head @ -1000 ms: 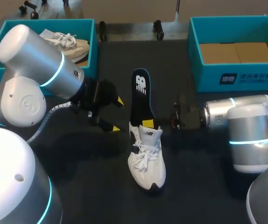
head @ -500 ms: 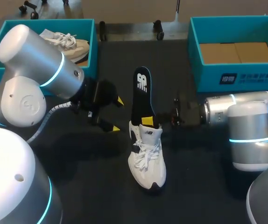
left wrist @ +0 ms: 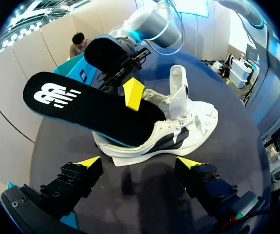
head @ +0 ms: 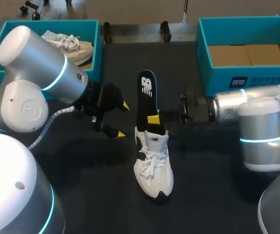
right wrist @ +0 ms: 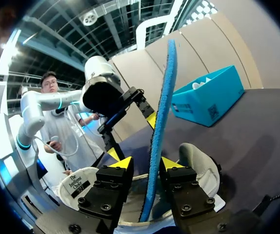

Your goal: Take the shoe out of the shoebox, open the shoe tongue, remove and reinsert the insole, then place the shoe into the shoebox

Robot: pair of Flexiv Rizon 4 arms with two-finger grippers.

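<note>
1. The dark tabletop (head: 91, 195) is carrying all the things.
2. My left arm (head: 37, 63) is coming in from 9 o'clock. My right arm (head: 257, 122) is coming in from 3 o'clock. Both are reaching toward the middle.
3. The right shoebox (head: 213, 78) is blue-green and is sitting at 2 o'clock. Brown cardboard (head: 247, 54) is lying in its bottom.
4. The left shoebox (head: 97, 44) is the same colour and is sitting at 10 o'clock. It is holding a second shoe (head: 69, 43), a pale one with white laces.
5. The white shoe (head: 153, 165) is standing on its sole in the middle of the tabletop, outside both boxes. Its toe is pointing to 6 o'clock, and its tongue (left wrist: 179, 83) is sticking up.
6. The black insole (head: 147, 97) has a blue edge. One end is sitting inside the shoe's opening. The other end, with the white mark, is reaching out toward 12 o'clock and is tilting up off the tabletop.
7. The right hand (head: 152, 118) is closing around the insole just above the shoe's opening. One yellow tip is on each side of it.
8. The left hand (head: 121, 119) is hanging at 9 o'clock from the insole, near it but not touching. Its fingers are spread wide and are holding nothing. In the left wrist view the shoe is lying ahead of them.
</note>
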